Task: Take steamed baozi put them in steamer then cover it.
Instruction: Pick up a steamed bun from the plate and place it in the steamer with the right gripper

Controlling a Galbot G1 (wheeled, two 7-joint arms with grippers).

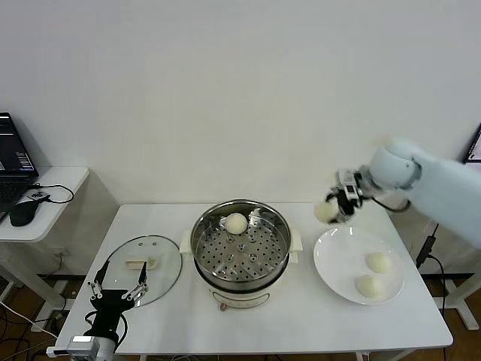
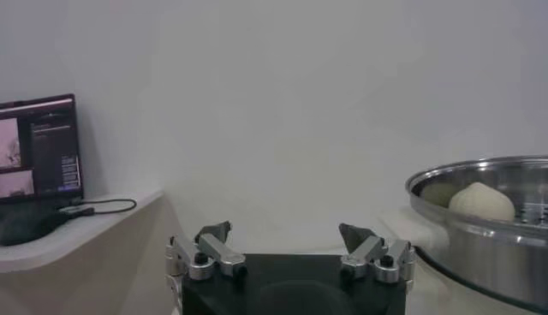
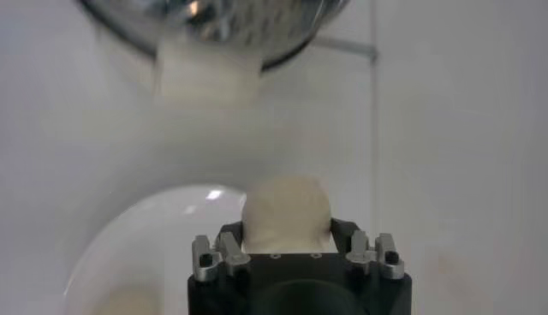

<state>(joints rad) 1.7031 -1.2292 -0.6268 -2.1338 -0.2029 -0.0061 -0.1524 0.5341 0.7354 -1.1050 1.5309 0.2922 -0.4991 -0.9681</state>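
Observation:
The steamer (image 1: pixel 240 277) stands mid-table with one baozi (image 1: pixel 236 222) on its perforated tray; that baozi also shows in the left wrist view (image 2: pixel 481 202). My right gripper (image 1: pixel 334 205) is shut on a baozi (image 1: pixel 325 212) and holds it in the air between the steamer and the white plate (image 1: pixel 338 272), above the plate's far left edge. In the right wrist view the held baozi (image 3: pixel 286 214) sits between the jaws. Two more baozi (image 1: pixel 379 262) (image 1: pixel 370 285) lie on the plate. My left gripper (image 1: pixel 119 283) is open and empty, parked at the table's front left by the glass lid (image 1: pixel 161 265).
The glass lid with its cream handle (image 1: pixel 140 264) lies flat to the left of the steamer. A side table (image 1: pixel 60 180) with a laptop (image 1: pixel 13 162) and a mouse (image 1: pixel 22 213) stands at the far left. A cable (image 1: pixel 430 248) hangs past the table's right edge.

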